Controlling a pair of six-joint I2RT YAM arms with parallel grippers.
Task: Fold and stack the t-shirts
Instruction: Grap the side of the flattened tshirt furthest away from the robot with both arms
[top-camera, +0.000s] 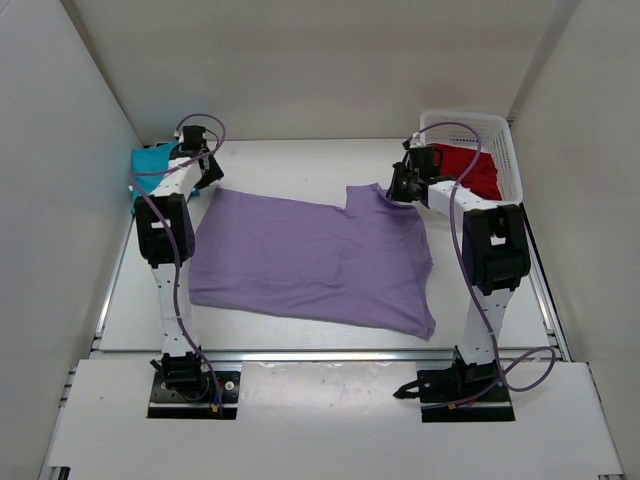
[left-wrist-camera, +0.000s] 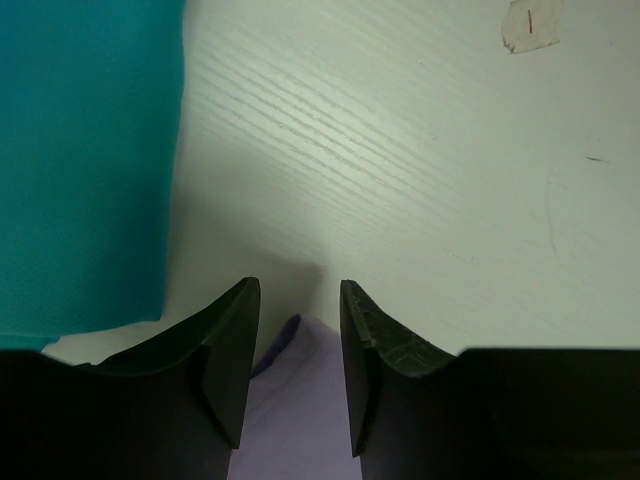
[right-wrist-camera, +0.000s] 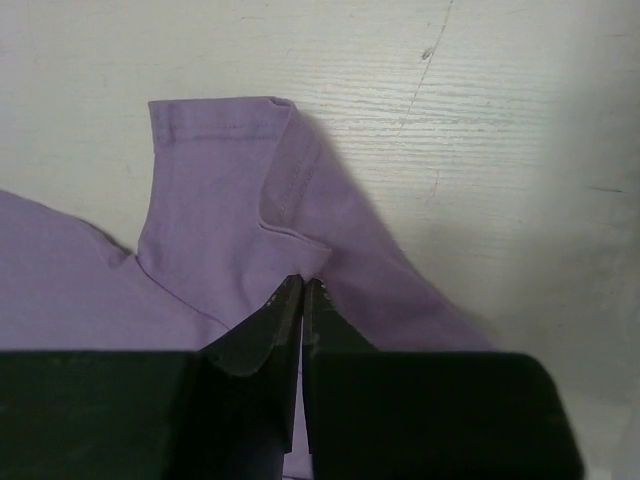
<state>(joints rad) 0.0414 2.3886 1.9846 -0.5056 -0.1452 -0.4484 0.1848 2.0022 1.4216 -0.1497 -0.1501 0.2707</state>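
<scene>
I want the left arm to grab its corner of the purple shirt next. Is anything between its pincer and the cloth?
Nothing visible. The left pincer stands open with the lavender t-shirt corner right between its fingers; the teal t-shirt lies off to the side, apart on the table.

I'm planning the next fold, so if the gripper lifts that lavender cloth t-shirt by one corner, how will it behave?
The lavender cloth t-shirt will probably drape limply; it lies flat with soft wrinkles. It looks thin and light, so one pinch by the right gripper should lift it. It may drag and bunch across the white table.
</scene>
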